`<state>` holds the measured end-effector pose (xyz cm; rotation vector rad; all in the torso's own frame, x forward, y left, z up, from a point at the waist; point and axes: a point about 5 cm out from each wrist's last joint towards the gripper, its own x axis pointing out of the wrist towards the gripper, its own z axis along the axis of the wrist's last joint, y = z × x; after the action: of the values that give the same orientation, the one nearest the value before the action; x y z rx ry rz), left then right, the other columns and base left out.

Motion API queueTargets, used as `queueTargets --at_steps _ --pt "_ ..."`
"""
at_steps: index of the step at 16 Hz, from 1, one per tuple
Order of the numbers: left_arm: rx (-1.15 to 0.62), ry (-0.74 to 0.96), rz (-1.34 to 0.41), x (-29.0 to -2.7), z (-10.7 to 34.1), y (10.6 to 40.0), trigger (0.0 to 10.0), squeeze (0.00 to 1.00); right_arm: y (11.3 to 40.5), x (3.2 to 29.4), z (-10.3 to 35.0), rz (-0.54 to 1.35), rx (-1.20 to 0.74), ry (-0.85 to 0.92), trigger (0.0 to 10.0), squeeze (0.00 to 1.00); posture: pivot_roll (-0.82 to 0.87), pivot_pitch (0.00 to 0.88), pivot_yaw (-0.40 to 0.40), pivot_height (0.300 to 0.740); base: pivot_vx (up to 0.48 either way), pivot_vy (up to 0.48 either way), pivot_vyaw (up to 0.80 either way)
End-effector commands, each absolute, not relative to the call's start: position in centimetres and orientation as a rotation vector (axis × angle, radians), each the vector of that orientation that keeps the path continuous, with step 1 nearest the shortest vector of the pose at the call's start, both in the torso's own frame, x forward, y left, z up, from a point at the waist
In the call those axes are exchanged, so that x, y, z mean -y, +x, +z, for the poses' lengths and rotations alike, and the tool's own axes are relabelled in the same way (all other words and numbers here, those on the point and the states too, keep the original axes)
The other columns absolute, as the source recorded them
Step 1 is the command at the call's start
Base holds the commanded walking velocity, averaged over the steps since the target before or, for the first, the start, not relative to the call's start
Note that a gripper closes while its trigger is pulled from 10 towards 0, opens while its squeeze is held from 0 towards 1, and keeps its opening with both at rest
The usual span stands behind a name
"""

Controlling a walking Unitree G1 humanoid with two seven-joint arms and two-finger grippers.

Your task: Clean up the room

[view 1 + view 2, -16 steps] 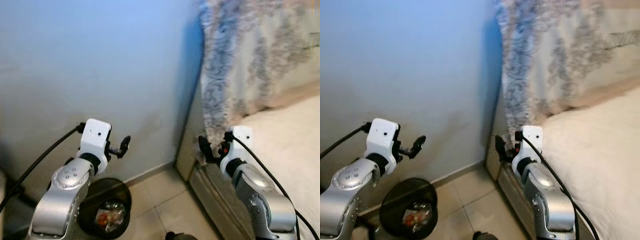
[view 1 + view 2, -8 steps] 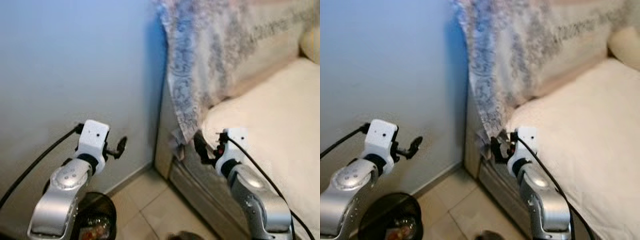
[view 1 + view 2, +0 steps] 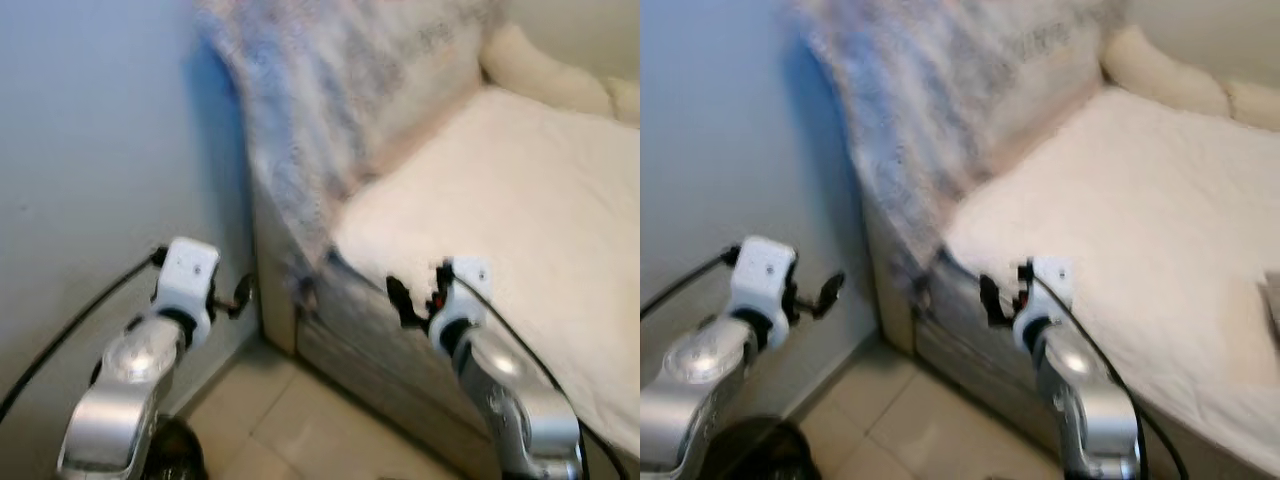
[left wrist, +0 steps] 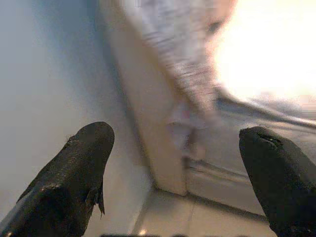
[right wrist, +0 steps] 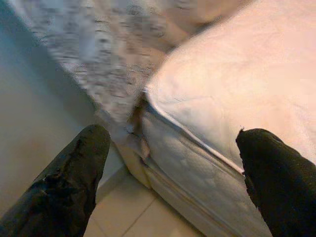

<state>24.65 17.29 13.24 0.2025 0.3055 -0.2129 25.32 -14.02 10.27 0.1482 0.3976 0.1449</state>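
Both arms up w/ nothing in hand: left gripper [image 3: 243, 292] by the wall [image 3: 90, 140] and right gripper [image 3: 402, 300] at the mattress [image 3: 500, 190] edge, each w/ fingers spread wide & empty per wrist views. No item to tidy can be made out; patterned cover [image 3: 310, 90] drapes over the headboard, pillows [image 3: 540, 75] at far end. Judging by this, the cleanup's between pickups, w/ the next object yet to be found.

A cream mattress [image 3: 520, 190], a grey-patterned beige cloth [image 3: 330, 90], a pale blue wall [image 3: 90, 130], beige floor tiles [image 3: 280, 430].
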Motion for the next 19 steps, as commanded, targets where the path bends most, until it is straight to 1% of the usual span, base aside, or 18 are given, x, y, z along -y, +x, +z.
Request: queueTargets --at_steps 1,3,6,10,16,18,19 --pt "-0.278 0.196 -0.231 -16.9 13.9 24.8 10.0 0.0 25.3 14.5 10.3 0.121 -0.401 0.144 10.0 0.0 -0.04 0.0 -0.015 0.74 0.0 0.0 -0.8" --pt "-0.284 0.246 -0.234 -16.9 13.9 24.9 10.0 0.0 25.3 14.5 10.3 0.12 -0.401 0.143 10.0 0.0 -0.04 0.0 -0.013 0.74 0.0 0.0 -0.8" --pt "-0.293 0.205 -0.197 -17.1 13.6 25.1 10.0 0.0 25.4 14.6 10.3 0.119 -0.4 0.14 10.0 0.0 -0.04 0.0 -0.015 0.74 0.0 0.0 -0.8" --pt "-0.261 0.247 -0.202 -17.1 13.9 25.2 10.0 0.0 25.5 14.6 10.2 0.117 -0.402 0.128 10.0 0.0 -0.04 0.0 -0.013 0.74 0.0 0.0 -0.8" --pt "-0.248 0.227 -0.172 -17.2 13.8 25.4 10.0 0.0 25.8 14.6 10.4 0.118 -0.387 0.089 10.0 0.0 -0.04 0.0 -0.009 0.74 0.0 0.0 -0.79" --pt "-0.248 0.207 -0.135 -17.4 13.9 25.7 10.0 0.0 26.2 14.8 10.8 0.112 -0.342 0.03 10.0 0.0 -0.04 0.0 -0.007 0.74 0.0 0.0 0.0" --pt "-0.249 0.216 -0.134 -17.4 14.0 25.8 10.0 0.0 26.5 14.9 10.9 0.096 -0.332 -0.02 10.0 0.0 -0.04 0.0 -0.007 0.74 0.0 -0.42 0.0"
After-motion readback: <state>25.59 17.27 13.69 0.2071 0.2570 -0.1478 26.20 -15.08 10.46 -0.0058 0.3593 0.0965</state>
